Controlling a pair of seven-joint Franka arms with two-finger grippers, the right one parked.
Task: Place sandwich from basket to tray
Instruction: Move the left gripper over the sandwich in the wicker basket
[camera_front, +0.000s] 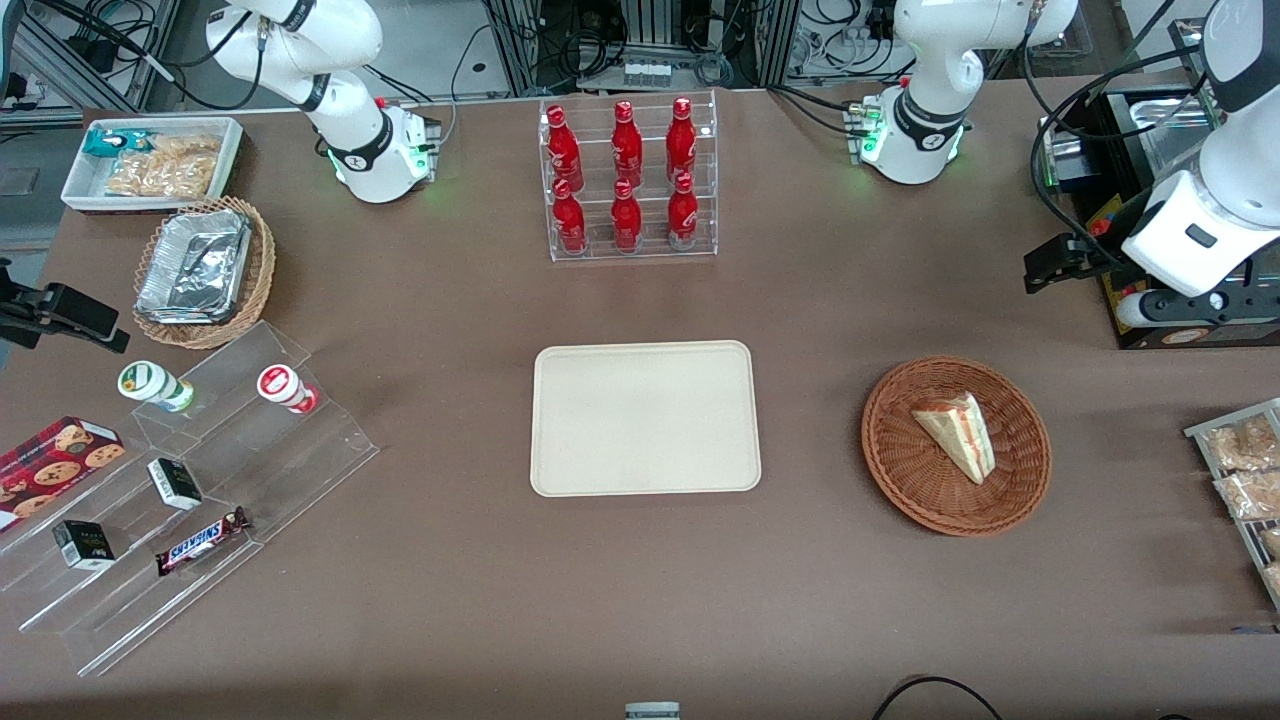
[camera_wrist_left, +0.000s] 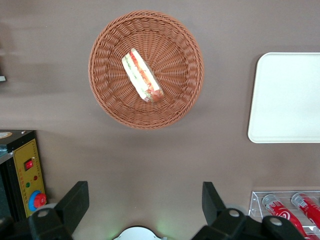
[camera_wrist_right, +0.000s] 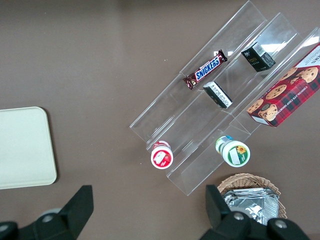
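Sandwich (camera_wrist_left: 142, 75): lies on its side in the basket (camera_wrist_left: 107, 42), untouched, well clear of the fingers (camera_wrist_left: 75, 202) and centred ahead of the gap between them.
Basket: sits on the counter (camera_front: 820, 560) toward the working arm's end, with only the sandwich in it.
Tray (camera_front: 645, 418): bare, on the counter beside the basket, off to one side of the fingers.
Gripper (camera_wrist_left: 145, 205): held high above the counter, well apart from the basket; fingers spread wide, holding nothing.
Done so far: nothing that shows; the sandwich is not yet picked up and the tray has nothing on it.
Left to do: by my reading, all of it — bring the fingers down over the basket, close on the sandwich, lift it, carry it across to the tray, set it down and let go.
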